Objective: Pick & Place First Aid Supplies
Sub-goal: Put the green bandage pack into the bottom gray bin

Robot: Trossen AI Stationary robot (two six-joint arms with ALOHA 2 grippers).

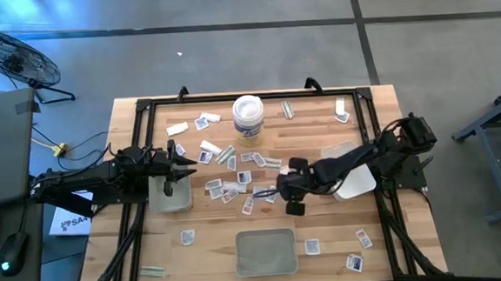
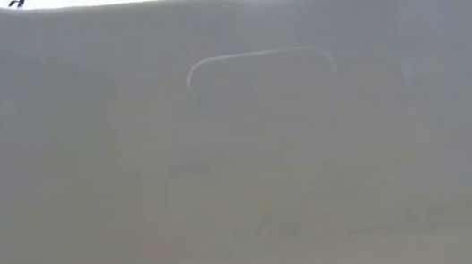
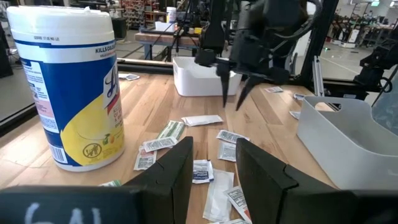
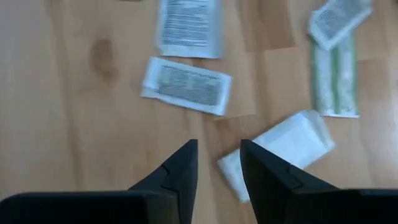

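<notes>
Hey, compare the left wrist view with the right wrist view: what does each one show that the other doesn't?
Only the left wrist view shows the white wipes tub, the white bin behind it, the grey tray, and the right gripper hanging open above the packets, with the room beyond.

Only the right wrist view shows, close up, a white folded packet lying just ahead of its own fingers, with nothing between them, and a green strip wrapper.

Both show scattered first aid packets on the wooden table.
</notes>
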